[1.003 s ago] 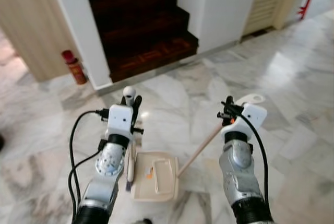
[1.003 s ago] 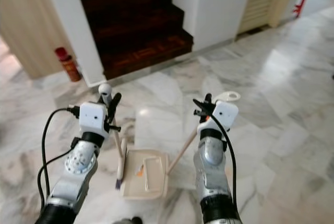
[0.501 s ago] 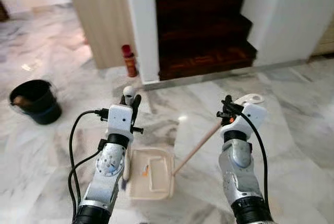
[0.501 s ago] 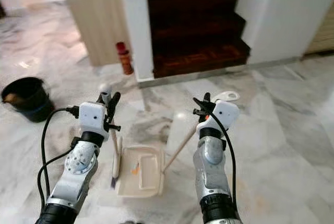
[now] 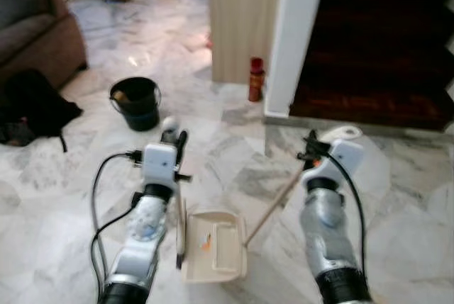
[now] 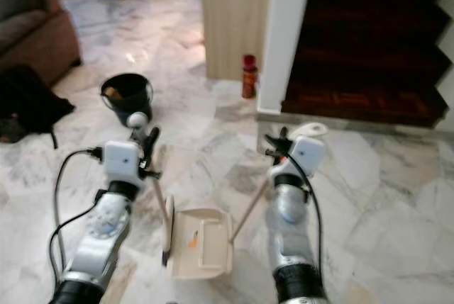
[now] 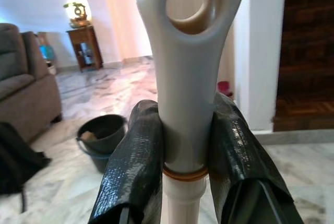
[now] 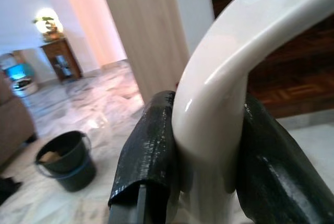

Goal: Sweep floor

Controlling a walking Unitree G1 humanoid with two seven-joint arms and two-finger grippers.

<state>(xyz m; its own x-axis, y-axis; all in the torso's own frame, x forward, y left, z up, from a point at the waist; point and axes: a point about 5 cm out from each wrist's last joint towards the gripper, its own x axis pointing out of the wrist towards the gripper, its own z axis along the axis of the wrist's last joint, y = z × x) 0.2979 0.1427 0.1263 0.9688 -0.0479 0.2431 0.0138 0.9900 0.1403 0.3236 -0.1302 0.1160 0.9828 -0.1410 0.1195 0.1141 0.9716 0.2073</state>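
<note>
Our view has swung left since a second ago: black bucket (image 5: pixel 135 102) and sofa (image 5: pixel 35 35) now in sight, stairs off to the right. Left hand (image 7: pixel 188 145) clamps the broom handle (image 5: pixel 169 128); right hand (image 8: pixel 209 145) clamps the dustpan handle (image 5: pixel 339 134). Dustpan (image 5: pixel 214 246) sits on the floor between our arms. Both look light, stiff, smooth plastic (may slip); hold near the tops. Bristles hard to make out.
</note>
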